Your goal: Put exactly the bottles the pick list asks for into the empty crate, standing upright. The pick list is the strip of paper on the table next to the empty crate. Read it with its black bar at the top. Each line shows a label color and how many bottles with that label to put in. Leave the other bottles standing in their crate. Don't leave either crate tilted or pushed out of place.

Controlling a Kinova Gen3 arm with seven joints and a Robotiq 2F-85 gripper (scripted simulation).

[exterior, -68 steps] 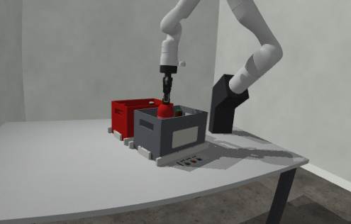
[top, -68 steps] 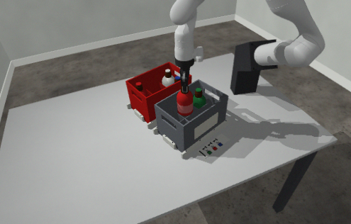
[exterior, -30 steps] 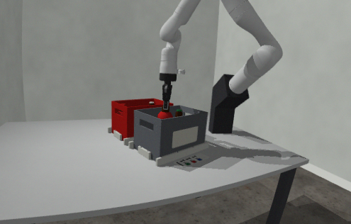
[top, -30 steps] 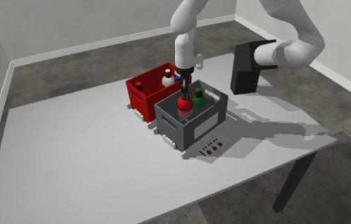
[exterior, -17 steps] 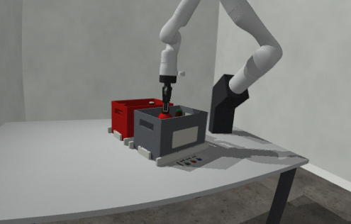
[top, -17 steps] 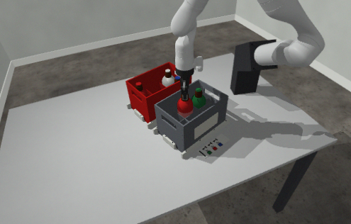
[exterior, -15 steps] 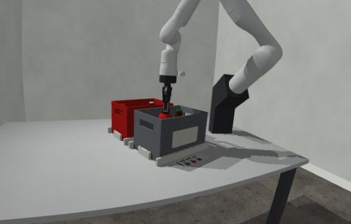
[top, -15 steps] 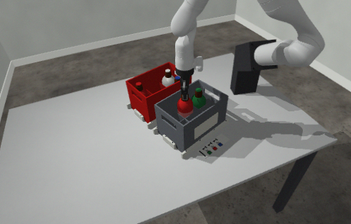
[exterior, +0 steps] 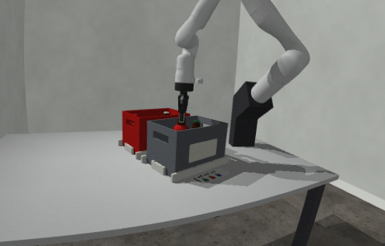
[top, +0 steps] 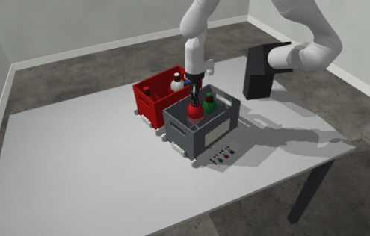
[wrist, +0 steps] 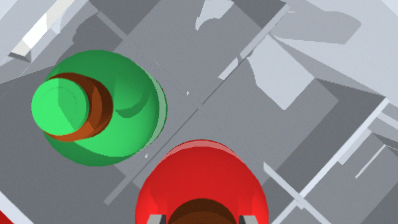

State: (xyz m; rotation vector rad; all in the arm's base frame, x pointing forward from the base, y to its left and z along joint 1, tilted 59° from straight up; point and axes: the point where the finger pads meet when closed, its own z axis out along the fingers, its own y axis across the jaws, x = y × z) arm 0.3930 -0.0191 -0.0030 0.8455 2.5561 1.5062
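Note:
My gripper (top: 195, 102) (exterior: 182, 118) (wrist: 202, 219) is shut on the neck of a red bottle (top: 195, 112) (exterior: 180, 128) (wrist: 200, 172). The bottle is upright, its lower part inside the grey crate (top: 199, 147) (exterior: 162, 157); its base is hidden. A green bottle (top: 209, 107) (exterior: 196, 124) (wrist: 100, 150) stands beside it in that crate. The red crate (top: 160, 116) (exterior: 131, 136) holds a white bottle (top: 177, 85), a blue-capped bottle (top: 187, 82) and a red-capped bottle (top: 146, 91). The pick list (top: 225, 154) (exterior: 209, 177) shows green, red and blue marks; its numbers are too small to read.
The two crates stand close together, the red one behind the grey. Pale blocks (top: 177, 149) (exterior: 158, 167) line their bases. Thin dividers (wrist: 282, 182) split the grey crate into compartments. The dark arm base (top: 257, 75) (exterior: 244, 124) stands at the table's back right.

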